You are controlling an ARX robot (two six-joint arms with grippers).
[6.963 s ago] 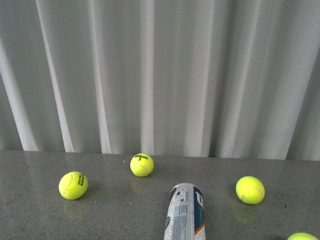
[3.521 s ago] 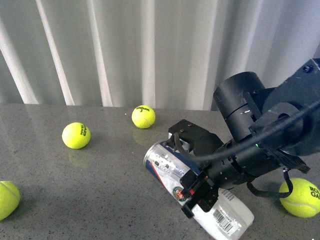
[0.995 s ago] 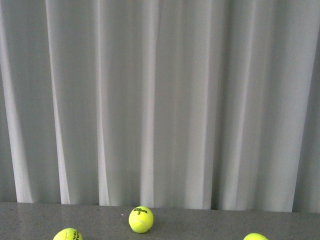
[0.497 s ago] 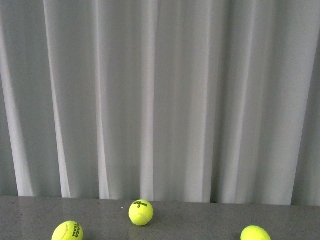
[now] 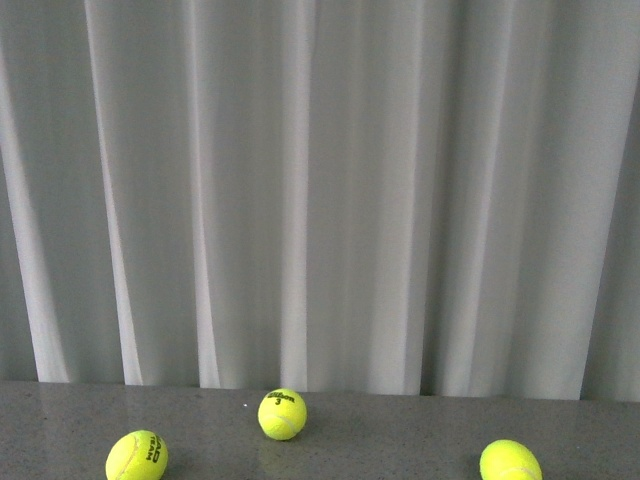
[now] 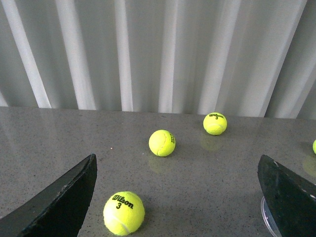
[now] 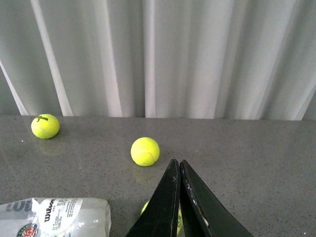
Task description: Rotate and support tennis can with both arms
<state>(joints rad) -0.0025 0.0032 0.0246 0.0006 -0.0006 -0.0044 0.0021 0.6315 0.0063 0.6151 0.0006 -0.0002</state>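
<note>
Front view: white pleated curtain [image 5: 320, 190] behind a grey speckled table [image 5: 400, 440], with three tennis balls [image 5: 282, 414] well apart along the near edge of the view. Left gripper [image 6: 177, 159] is spread wide, with nothing between its black fingers [image 6: 59, 202]. Past it on the table are a near Wilson 3 ball [image 6: 124, 213], a middle ball [image 6: 162, 142] and a far Wilson 3 ball [image 6: 215, 123], all apart from each other. A curved clear rim [image 6: 269, 223] sits just beside one left finger. It may be the tennis can's end, but it is too cropped to be sure. Right gripper [image 7: 178, 162] is pinched fully together with nothing in it. Tennis can [image 7: 54, 217] lies on its side on the table in the right wrist view, white Wilson text panel facing up. It is near the closed right fingers but not touching them, and no finger grips it. A hidden ball [image 7: 146, 207] peeks out between the can and those fingers. A centre ball [image 7: 145, 151] lies beyond the fingertips and a side ball [image 7: 45, 126] sits near the curtain.
</note>
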